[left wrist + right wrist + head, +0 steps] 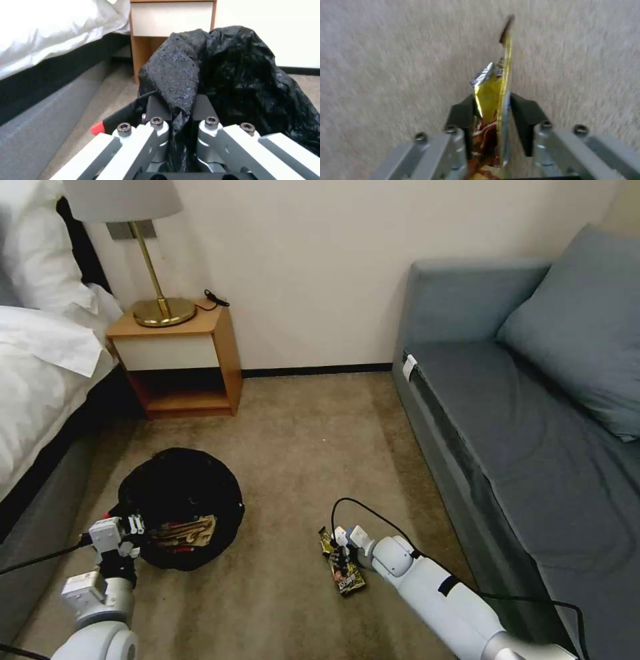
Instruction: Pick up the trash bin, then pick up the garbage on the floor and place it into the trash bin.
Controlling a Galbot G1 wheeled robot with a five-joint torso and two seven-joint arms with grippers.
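The trash bin [180,500] is a low round black basket lined with a crinkly black bag [230,72], on the carpet at the left. Tan crumpled paper [193,532] lies inside it near the front. My left gripper [133,527] is shut on the bin's near rim, its black pads [156,107] pinching the bag. A gold-brown snack wrapper [343,570], part of the garbage, is at floor level in the middle. My right gripper [340,543] is closing on that wrapper [493,95], whose thin edge stands up between the pads [525,112].
A wooden nightstand [180,360] with a brass lamp [160,307] stands against the far wall. A bed [40,373] runs along the left, close beside the bin. A grey sofa [527,413] lines the right side. Open carpet [300,447] lies between them.
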